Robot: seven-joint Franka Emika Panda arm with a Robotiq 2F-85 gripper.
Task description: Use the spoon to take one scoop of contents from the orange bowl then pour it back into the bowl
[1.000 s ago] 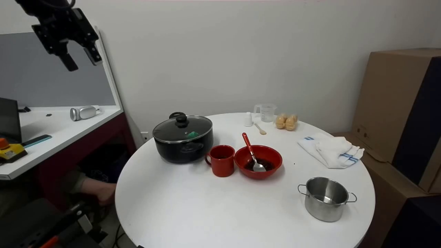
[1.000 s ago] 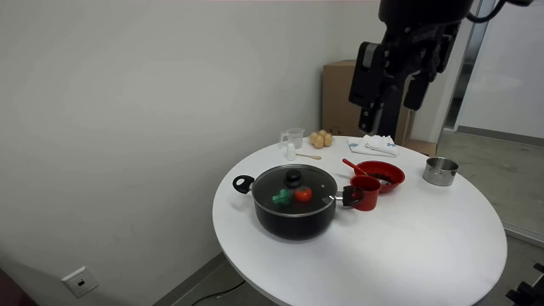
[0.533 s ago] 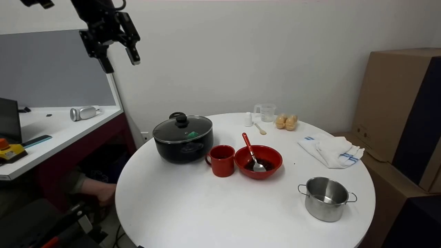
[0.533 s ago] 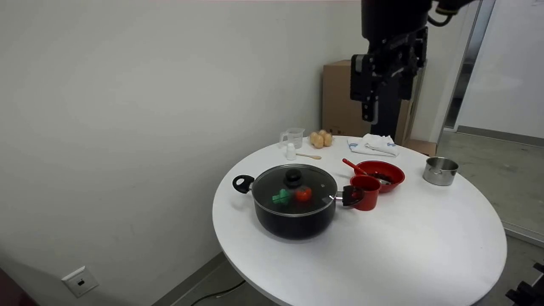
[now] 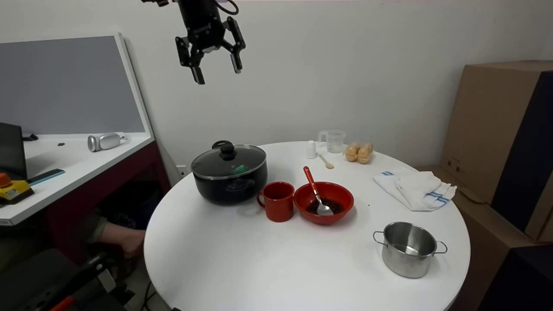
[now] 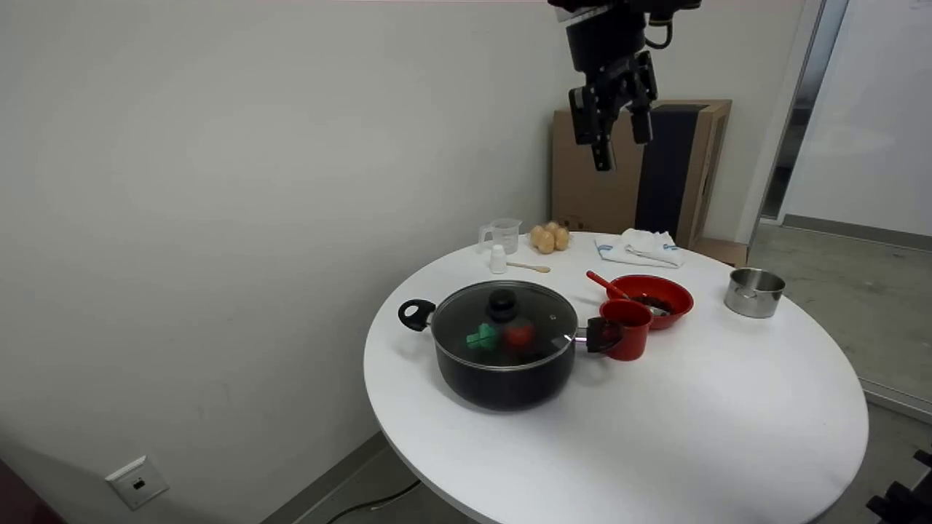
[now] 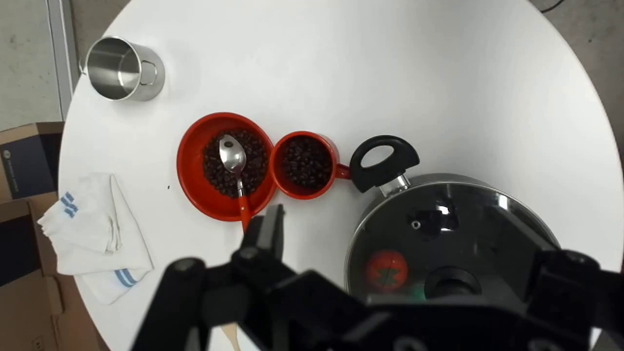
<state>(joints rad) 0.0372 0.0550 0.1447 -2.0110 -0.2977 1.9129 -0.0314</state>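
The orange bowl, round and red-orange, stands on the white table and holds small dark beans. Resting in it is the spoon, with a metal head on the beans and a red handle leaning out over the rim. High above the table, in both exterior views, my gripper hangs open with nothing between its fingers. It is well apart from the bowl, closer to being over the black pot in the wrist view, where one finger covers the end of the spoon's handle.
A red mug of beans touches the bowl's side, beside the lidded black pot. A steel pot and a white towel stand to other sides. Behind are a wooden spoon, shaker, measuring cup and eggs.
My arm has swung across above the table, from over the side desk towards the pot and bowl in an exterior view. The gripper has stayed open; the objects on the table have not moved.
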